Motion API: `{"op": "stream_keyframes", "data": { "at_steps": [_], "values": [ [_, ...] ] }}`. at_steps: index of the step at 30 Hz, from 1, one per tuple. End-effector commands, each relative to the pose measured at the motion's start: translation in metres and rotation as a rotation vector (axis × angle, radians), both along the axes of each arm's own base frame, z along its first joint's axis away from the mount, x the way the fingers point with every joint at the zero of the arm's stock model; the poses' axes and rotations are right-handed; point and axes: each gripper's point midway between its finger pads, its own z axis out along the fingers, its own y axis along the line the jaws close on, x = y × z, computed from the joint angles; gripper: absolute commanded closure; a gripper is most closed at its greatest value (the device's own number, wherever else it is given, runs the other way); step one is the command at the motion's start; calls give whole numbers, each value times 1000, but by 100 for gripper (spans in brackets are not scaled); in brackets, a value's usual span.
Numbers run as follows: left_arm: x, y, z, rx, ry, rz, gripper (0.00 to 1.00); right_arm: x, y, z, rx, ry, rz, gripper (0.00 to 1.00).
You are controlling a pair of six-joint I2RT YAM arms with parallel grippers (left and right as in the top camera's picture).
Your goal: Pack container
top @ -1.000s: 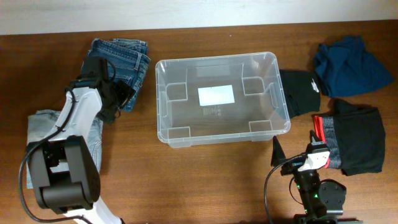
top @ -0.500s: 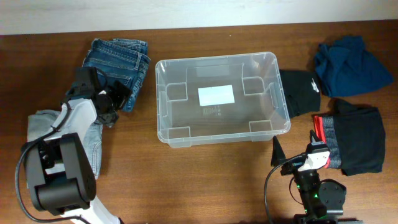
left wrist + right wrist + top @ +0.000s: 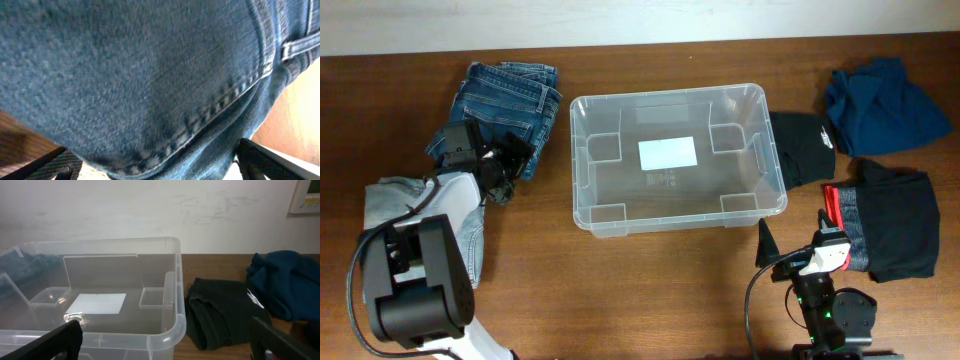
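Note:
The clear plastic container (image 3: 578,170) stands at the table's centre, with nothing in it but a white label (image 3: 668,153) on its base. Folded dark blue jeans (image 3: 510,100) lie to its left. My left gripper (image 3: 508,165) is open at the jeans' near edge. In the left wrist view the denim (image 3: 150,75) fills the frame, its seamed edge reaching down between the spread fingers (image 3: 45,167). My right gripper (image 3: 795,242) stands open at the front right. In its wrist view it faces the container's corner (image 3: 176,317), holding nothing.
Pale blue jeans (image 3: 385,195) lie under the left arm. Right of the container are a black garment (image 3: 802,148), a dark blue garment (image 3: 880,100) and a black, grey and red folded pile (image 3: 890,225). A wall runs behind the table's far edge.
The left wrist has dropped a little and turned, so the gripper now points at the jeans' near edge, and its jaws have spread a little wider. The right arm has not moved.

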Motion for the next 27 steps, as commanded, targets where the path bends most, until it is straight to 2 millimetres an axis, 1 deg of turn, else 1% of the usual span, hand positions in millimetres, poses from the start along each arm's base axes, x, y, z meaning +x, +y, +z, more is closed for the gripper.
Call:
{"op": "stream_keyframes", "data": {
  "at_steps": [1,6,10,14,16,20,27],
  "values": [
    [-13,12,-20,-19,62,93,1,0,1,-2,-6,1,8,1],
    [-9,15,-18,-19,43,100,1,0,1,-2,-6,1,8,1],
    [-8,16,-20,-15,33,102,2,0,1,-2,-6,0,8,1],
    [-5,17,-20,-10,18,104,9,0,1,-2,-6,0,8,2],
    [-3,17,-21,-9,10,104,9,0,1,-2,-6,0,8,2],
    [-1,17,-27,-10,11,103,9,0,1,-2,-6,0,8,2],
    [2,17,-49,-17,18,99,9,0,1,-2,-6,1,8,2]
  ]
}}
